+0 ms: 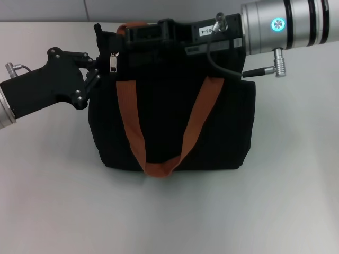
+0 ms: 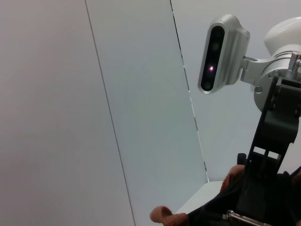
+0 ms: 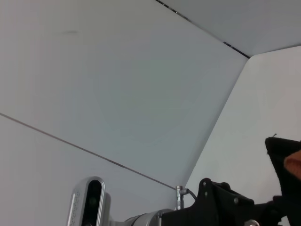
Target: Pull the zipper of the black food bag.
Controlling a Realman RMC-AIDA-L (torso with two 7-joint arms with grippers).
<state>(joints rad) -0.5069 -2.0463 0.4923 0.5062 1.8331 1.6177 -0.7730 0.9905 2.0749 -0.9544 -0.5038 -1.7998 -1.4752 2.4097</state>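
Note:
The black food bag stands upright in the middle of the table, one orange-brown strap handle hanging down its front. The silver zipper pull hangs at the bag's top left corner. My left gripper comes in from the left and meets that same corner, just left of the pull. My right gripper reaches in from the right and lies over the bag's top edge, its tip a little right of and above the pull. In the left wrist view the right gripper's black body stands over the bag.
The bag sits on a plain white table with a pale wall behind it. A cable from the right arm loops over the bag's upper right. The right arm's silver wrist camera and the left arm's each show in the other wrist view.

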